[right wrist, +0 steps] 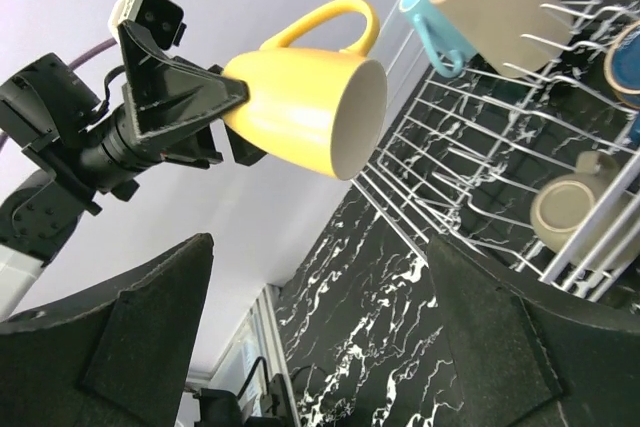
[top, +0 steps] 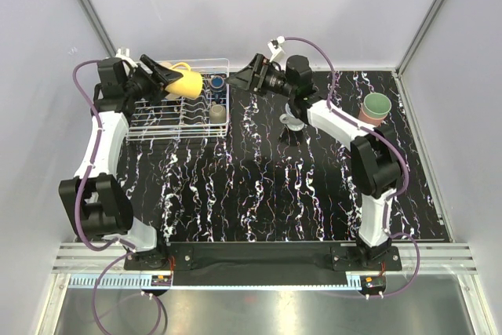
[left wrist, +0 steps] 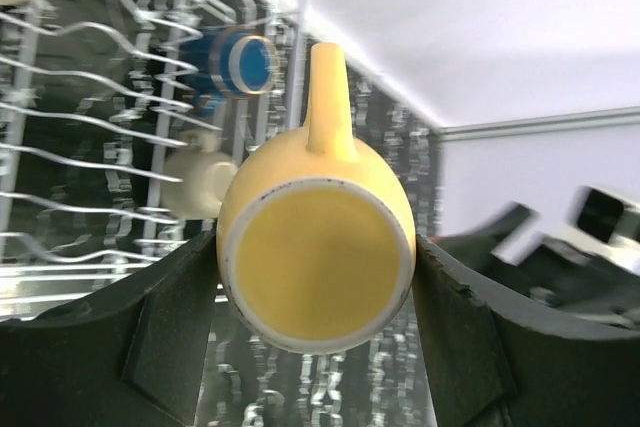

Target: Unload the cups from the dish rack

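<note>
The black marbled counter (top: 259,194) is carrying the white dish rack (top: 157,127) at its far left corner. Over that rack the left tool (top: 174,78) is clamping the yellow mug (top: 188,81) at its base end. It is holding the mug on its side in the air, handle up, mouth facing the right tool (top: 235,81). That one is hanging just beside the rack's right edge, fingers spread wide, nothing between them. A blue cup (top: 216,81) and a cream cup (top: 217,114) are sitting in the rack's right end. A green tumbler (top: 376,105) is standing on the counter at far right.
</note>
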Controlling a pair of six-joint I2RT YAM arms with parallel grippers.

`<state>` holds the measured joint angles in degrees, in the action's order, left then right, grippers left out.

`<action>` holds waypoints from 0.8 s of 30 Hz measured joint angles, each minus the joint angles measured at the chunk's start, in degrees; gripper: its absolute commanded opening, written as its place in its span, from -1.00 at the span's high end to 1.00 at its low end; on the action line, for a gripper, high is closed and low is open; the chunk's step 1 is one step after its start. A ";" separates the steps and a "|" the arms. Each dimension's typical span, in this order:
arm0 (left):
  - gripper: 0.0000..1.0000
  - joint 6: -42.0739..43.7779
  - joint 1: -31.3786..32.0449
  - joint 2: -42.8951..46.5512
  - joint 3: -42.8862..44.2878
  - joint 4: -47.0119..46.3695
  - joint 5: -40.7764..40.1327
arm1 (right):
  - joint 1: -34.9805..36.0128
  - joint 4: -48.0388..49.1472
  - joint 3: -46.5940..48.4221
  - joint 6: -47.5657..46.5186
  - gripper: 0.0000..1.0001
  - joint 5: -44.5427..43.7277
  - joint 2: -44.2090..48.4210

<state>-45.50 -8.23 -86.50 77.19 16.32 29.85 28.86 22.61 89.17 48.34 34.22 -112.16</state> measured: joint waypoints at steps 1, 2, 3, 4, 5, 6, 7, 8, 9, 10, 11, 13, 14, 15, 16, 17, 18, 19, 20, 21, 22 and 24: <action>1.00 -1.57 0.00 0.46 -0.61 -1.40 0.90 | 0.02 1.62 0.00 0.96 -0.89 0.52 -0.66; 1.00 -2.82 0.00 0.87 -1.18 -2.62 1.55 | 0.02 2.89 -0.02 1.66 -0.88 1.07 -1.27; 1.00 -4.13 0.00 1.44 -1.92 -4.11 2.23 | 0.07 3.87 0.00 2.29 -0.87 1.46 -1.75; 1.00 -5.51 0.04 2.05 -2.69 -5.51 2.86 | 0.15 4.70 0.02 2.84 -0.87 1.75 -2.16; 1.00 -6.49 0.09 2.56 -3.23 -6.56 3.39 | 0.28 5.44 0.04 3.34 -0.86 1.99 -2.47; 1.00 -7.78 0.26 3.13 -4.02 -8.02 4.00 | 0.39 6.05 0.07 3.82 -0.86 2.14 -2.73; 1.00 -9.01 0.44 3.54 -4.61 -9.31 4.50 | 0.66 6.99 0.24 4.39 -0.85 2.58 -3.17; 1.00 -10.03 0.61 3.72 -4.98 -10.36 4.87 | 0.83 7.63 0.48 4.72 -0.84 2.80 -3.50; 1.00 -10.95 0.92 3.85 -5.42 -11.58 5.16 | 1.20 8.37 0.87 5.20 -0.82 3.02 -4.02; 1.00 -11.87 1.22 3.89 -5.77 -12.50 5.42 | 1.55 8.92 1.27 5.53 -0.82 3.08 -4.50; 1.00 -12.68 1.62 3.91 -6.16 -13.49 5.66 | 1.90 9.33 1.79 5.81 -0.81 3.28 -4.98; 1.00 -14.12 2.43 3.91 -6.88 -14.80 6.10 | 2.51 9.46 2.89 5.99 -0.80 3.50 -5.79; 1.00 -14.97 2.97 3.91 -7.39 -15.65 6.32 | 2.80 9.57 3.61 5.99 -0.80 3.65 -6.25; 1.00 -15.54 3.37 3.91 -7.74 -16.06 6.49 | 3.04 9.73 4.28 6.03 -0.79 3.98 -6.67; 1.00 -16.26 3.89 3.91 -8.22 -16.70 6.58 | 3.21 9.81 4.87 6.01 -0.77 4.24 -6.99; 1.00 -17.00 4.22 3.91 -8.61 -17.03 6.78 | 3.34 9.86 5.40 6.01 -0.75 4.44 -7.28; 1.00 -17.35 4.59 3.91 -8.83 -17.27 6.91 | 3.41 10.03 6.19 5.99 -0.70 4.55 -7.65; 1.00 -17.81 5.05 3.91 -9.11 -17.55 7.02 | 3.50 10.19 6.54 5.95 -0.70 4.57 -7.80; 1.00 -18.25 5.49 3.91 -9.33 -17.81 7.17 | 3.52 10.21 6.97 5.95 -0.60 4.63 -7.96; 1.00 -18.67 5.86 3.91 -9.40 -17.99 7.28 | 3.52 10.23 7.32 5.86 -0.55 4.85 -8.07; 1.00 -19.17 6.19 3.91 -9.55 -18.38 7.32 | 3.52 10.27 7.65 5.86 -0.48 5.16 -8.11; 1.00 -20.28 6.71 3.96 -10.19 -20.09 7.54 | 3.61 10.67 8.24 5.75 -0.26 5.95 -8.26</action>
<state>-65.78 -1.52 -82.54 67.00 -3.77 37.39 32.47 33.28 97.41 54.08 40.16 -120.42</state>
